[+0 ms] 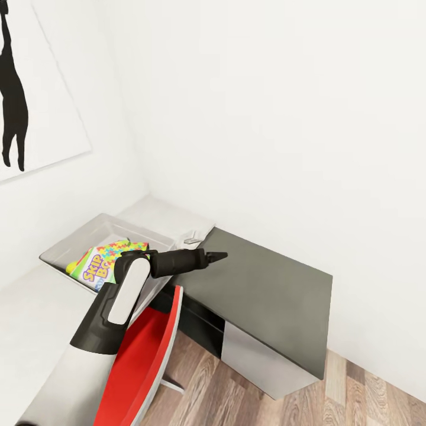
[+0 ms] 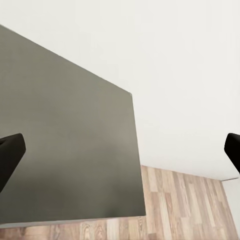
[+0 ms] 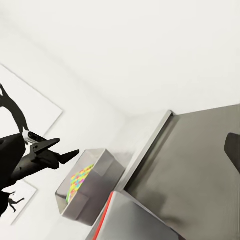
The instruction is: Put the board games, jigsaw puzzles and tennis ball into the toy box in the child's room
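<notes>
The grey toy box point(image 1: 106, 232) sits on the pale table point(image 1: 32, 319) against the left wall. Inside it lie the SKIP-BO board game point(image 1: 96, 273) and a colourful jigsaw puzzle point(image 1: 122, 251). A yellow-green bit point(image 1: 72, 267) beside them is too small to name. My left gripper point(image 1: 220, 256) has its tip just past the box, over the dark cabinet, and its fingers stand wide apart and empty in the left wrist view point(image 2: 120, 150). The right wrist view looks at the toy box point(image 3: 92, 172), the puzzle point(image 3: 81, 179) and the left gripper point(image 3: 70, 154). My right gripper point(image 3: 120, 150) is open and empty. The bed is out of view.
A lower dark olive-grey cabinet point(image 1: 266, 290) with white sides adjoins the table at the right. A red chair point(image 1: 148, 355) stands under my left arm. A small pale object point(image 1: 190, 239) lies at the table's end. Wood-plank floor point(image 1: 367, 396) and white walls surround everything.
</notes>
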Controlling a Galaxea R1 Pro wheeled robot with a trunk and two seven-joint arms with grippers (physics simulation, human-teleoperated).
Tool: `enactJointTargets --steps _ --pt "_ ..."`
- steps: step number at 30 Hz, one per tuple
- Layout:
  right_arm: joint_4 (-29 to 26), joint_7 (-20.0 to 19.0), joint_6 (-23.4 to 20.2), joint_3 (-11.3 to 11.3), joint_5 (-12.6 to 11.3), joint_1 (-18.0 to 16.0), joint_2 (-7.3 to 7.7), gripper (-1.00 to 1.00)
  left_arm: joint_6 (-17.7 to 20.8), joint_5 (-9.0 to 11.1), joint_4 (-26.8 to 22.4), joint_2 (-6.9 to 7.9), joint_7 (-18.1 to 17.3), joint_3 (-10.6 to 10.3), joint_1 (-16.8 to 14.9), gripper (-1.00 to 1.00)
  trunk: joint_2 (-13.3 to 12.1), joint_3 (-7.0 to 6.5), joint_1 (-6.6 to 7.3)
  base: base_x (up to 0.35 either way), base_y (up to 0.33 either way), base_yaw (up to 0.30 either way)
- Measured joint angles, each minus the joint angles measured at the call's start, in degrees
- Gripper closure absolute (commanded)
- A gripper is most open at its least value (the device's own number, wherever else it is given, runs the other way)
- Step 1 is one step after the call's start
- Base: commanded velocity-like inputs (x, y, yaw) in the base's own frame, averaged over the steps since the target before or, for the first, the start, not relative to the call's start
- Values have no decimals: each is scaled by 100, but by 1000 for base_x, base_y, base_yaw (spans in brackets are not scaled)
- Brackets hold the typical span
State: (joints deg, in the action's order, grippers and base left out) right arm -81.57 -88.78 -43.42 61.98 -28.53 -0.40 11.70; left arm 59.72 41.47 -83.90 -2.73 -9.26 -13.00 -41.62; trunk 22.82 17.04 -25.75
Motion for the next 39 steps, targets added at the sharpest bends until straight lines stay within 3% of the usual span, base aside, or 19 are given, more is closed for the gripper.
enactJointTargets --steps 39 --pt "14 -1 18 4 -9 0 3 -100 8 1 -12 44 -19 20 0 -100 0 -341 0 -42 0 -110"
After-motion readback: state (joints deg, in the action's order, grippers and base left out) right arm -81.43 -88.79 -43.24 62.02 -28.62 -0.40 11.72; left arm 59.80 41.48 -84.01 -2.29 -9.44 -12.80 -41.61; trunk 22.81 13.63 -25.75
